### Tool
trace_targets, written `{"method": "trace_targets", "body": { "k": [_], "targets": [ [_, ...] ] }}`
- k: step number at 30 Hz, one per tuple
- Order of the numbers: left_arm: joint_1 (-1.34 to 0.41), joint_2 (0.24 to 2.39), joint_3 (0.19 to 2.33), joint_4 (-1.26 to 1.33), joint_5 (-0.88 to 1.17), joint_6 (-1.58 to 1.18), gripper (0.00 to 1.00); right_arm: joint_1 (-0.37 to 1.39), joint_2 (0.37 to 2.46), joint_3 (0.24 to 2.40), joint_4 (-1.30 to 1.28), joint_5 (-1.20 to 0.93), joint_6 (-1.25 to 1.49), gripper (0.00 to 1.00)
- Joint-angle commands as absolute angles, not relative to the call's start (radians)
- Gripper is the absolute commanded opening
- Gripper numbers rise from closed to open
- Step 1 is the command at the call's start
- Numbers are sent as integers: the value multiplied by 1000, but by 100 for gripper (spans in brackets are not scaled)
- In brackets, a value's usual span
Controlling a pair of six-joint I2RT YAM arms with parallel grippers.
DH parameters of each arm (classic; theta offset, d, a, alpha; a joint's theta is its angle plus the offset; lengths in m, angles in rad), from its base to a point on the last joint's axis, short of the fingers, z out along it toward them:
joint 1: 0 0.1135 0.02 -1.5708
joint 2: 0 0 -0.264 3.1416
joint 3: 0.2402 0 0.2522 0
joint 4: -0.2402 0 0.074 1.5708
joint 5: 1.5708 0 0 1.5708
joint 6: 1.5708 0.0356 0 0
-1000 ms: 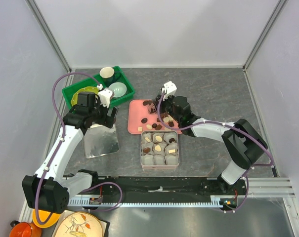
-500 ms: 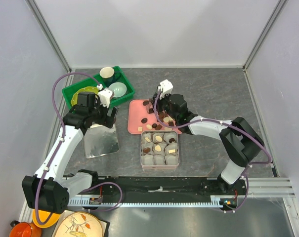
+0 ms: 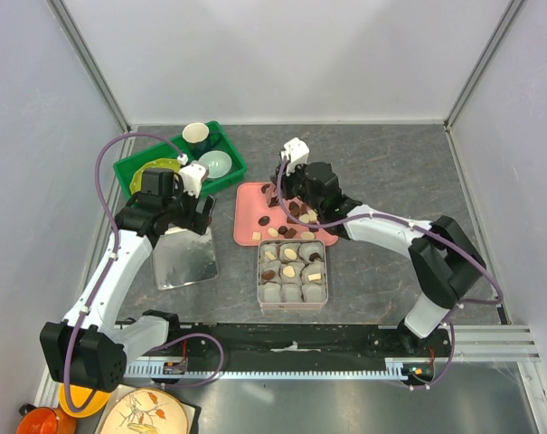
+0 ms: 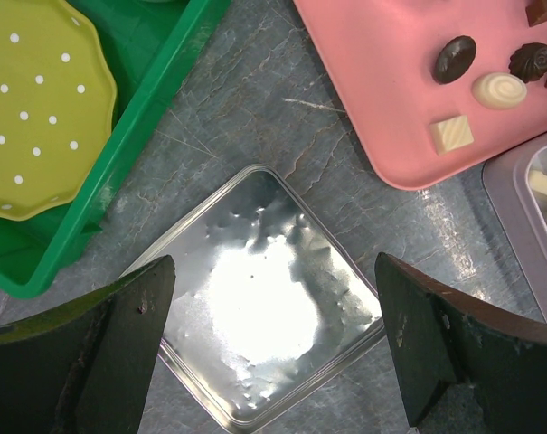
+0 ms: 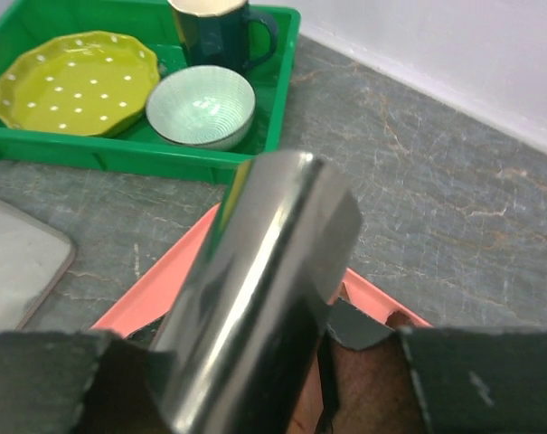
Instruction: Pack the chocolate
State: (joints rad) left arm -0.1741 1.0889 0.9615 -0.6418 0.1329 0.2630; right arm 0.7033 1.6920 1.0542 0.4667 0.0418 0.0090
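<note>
Right claw [image 3: 282, 193] grips a metal tool [image 5: 264, 271] above the pink tray [image 3: 248, 203], chocolate [image 3: 265, 220] just beneath; left claw [image 4: 273, 303] gapes wide.

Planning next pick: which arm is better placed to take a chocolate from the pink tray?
Right. Right gripper sits over the pink plastic tray by the loose chocolates; left gripper hangs open above the square silver tin lid.

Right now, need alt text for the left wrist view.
The open left gripper hovers over a shiny metal lid on the grey table. A green tray with a yellow dotted plate sits upper left, and a pink tray with chocolates upper right.
</note>
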Motion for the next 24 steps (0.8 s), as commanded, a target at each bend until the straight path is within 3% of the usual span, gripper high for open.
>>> {"method": "trace_targets", "body": {
  "k": [1,15,24],
  "targets": [
    [-170,1069,957,-634,133,291,98,745,1510,1060,437,14,-32,28],
    [-170,1074,946,-626,130,282,98,891,1050,848,75,-147,78,24],
    [-170,1075,959,-632,140,270,98,976,988,770,8,-233,133,25]
  ]
}}
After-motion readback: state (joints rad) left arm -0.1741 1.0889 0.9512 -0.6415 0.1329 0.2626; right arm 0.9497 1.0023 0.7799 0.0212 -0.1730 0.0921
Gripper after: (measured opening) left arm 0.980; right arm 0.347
